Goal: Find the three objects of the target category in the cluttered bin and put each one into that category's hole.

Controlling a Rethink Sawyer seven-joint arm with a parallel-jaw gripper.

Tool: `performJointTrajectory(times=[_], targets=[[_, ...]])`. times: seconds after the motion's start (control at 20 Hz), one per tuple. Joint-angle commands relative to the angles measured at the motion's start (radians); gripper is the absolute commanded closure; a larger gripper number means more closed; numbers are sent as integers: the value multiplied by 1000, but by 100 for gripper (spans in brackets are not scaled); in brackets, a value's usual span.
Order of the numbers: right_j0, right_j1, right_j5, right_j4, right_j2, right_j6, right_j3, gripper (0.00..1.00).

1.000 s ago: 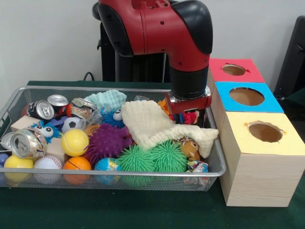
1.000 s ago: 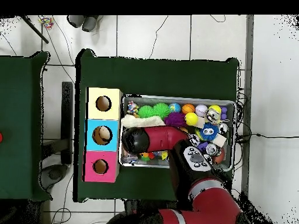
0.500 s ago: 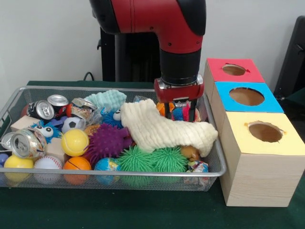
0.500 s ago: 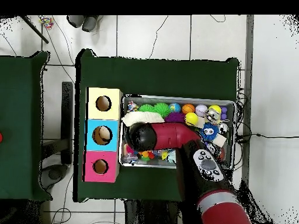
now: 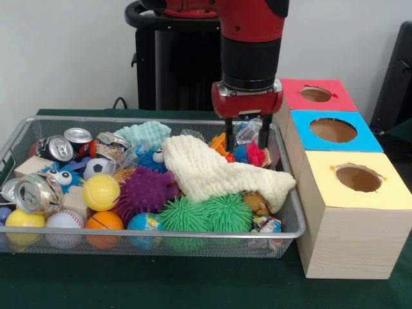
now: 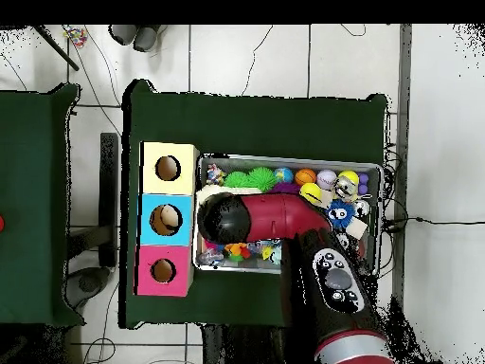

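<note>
Clear crinkled plastic wrapper (image 5: pixel 248 131) is lying behind the open, empty gripper (image 5: pixel 246 136), at the wire bin's (image 5: pixel 193 237) two o'clock; not yet carrying anything toward a box hole (image 5: pixel 333 129).

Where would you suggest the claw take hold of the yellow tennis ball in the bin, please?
Probably from straight above, across the widest part of the yellow tennis ball: it is round, and its top sits clear of the purple spiky ball and orange basketball beside it.

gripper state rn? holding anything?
Gripper: open and holding nothing, just above the bin.
</note>
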Motion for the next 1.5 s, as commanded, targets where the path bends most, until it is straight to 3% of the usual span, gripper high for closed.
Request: performJointTrajectory(times=[0.05, 0.6, 0.85, 1.05, 1.25, 1.5], targets=[[59, 3, 106, 37, -18, 152, -33, 0], [107, 44, 79, 69, -39, 153, -66, 0], [67, 79, 70, 81, 9, 92, -78, 0], [19, 50, 94, 84, 42, 33, -45, 0], [-6, 44, 103, 62, 39, 0, -43, 0], [36, 133, 17, 5, -22, 63, -89, 0]])
